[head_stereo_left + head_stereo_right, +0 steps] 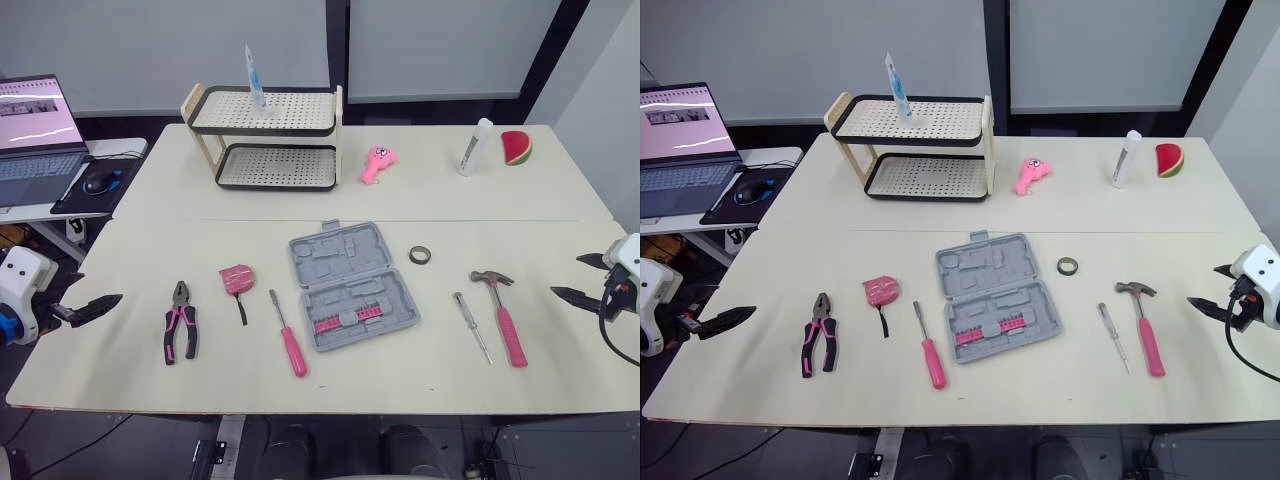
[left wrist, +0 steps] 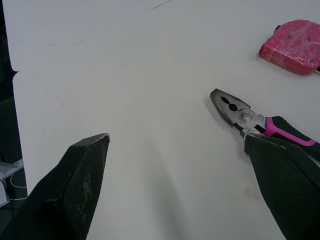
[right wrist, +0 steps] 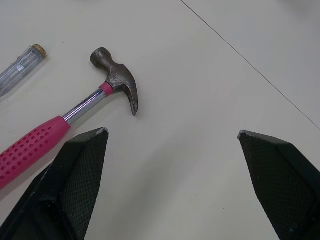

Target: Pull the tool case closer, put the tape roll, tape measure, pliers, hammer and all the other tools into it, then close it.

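1. Progress: nothing packed; tool case (image 1: 352, 285) lies open at the middle of the table (image 1: 400, 190), not yet pulled closer.
2. Around it lie pliers (image 1: 181, 322), tape measure (image 1: 237, 278), tape roll (image 1: 421, 255) and hammer (image 1: 503, 315).
3. Empty, fingers apart: left tool (image 2: 176, 136), right tool (image 3: 171, 131).

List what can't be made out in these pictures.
Left wrist view: the pliers have their handles partly behind a finger of the left gripper; the tape measure is cut off by the edge.
Right wrist view: the hammer and the clear screwdriver are cut off by the edge.
Eye views: the pink pieces in the tool case are too small to identify.
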You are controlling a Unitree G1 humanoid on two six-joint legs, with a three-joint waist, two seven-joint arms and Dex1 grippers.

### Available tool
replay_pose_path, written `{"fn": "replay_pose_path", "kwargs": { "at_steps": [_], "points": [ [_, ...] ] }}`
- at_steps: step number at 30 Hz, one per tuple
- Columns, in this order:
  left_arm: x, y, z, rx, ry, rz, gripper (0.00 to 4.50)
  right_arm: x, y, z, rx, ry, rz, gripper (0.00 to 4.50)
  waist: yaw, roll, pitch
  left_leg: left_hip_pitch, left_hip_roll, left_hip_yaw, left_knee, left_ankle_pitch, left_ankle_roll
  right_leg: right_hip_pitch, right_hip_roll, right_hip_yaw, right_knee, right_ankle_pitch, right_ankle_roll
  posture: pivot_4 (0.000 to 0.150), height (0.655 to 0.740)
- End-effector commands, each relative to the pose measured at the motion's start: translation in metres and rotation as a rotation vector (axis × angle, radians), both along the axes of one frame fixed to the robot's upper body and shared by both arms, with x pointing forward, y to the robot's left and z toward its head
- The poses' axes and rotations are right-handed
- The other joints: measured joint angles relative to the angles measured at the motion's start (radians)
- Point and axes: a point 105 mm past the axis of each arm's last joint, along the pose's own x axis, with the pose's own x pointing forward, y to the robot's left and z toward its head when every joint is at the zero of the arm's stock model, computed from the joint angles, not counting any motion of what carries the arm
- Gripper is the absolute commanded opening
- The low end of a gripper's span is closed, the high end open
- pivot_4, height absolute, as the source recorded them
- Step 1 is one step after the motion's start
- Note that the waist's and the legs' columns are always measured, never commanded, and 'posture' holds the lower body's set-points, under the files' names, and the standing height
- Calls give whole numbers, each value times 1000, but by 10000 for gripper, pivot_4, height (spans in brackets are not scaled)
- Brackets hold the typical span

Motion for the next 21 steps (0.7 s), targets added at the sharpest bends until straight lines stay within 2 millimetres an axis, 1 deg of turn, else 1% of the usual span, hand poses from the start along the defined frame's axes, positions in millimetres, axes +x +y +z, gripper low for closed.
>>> {"fn": "replay_pose_path", "kwargs": {
  "at_steps": [1,6,10,21],
  "points": [
    [3,0,8,24,-18,-8,45000,2,-2,14,-2,-38,2,44194,0,0,0,0,0,0,0,0,0,0,0,0,0,0,0,1500,7400],
    [6,-1,10,21,-27,-7,45000,1,-4,17,1,-40,-9,44194,1,0,0,0,0,0,0,0,0,0,0,0,0,0,0,1500,7400],
    [5,-1,9,24,-21,-13,45000,-1,-4,13,3,-32,-9,44194,0,0,0,0,0,0,0,0,0,0,0,0,0,0,0,1500,7400],
    [4,-3,8,10,-14,-17,45000,3,1,13,1,-26,8,44194,0,0,0,0,0,0,0,0,0,0,0,0,0,0,0,1500,7400]
  ]
}}
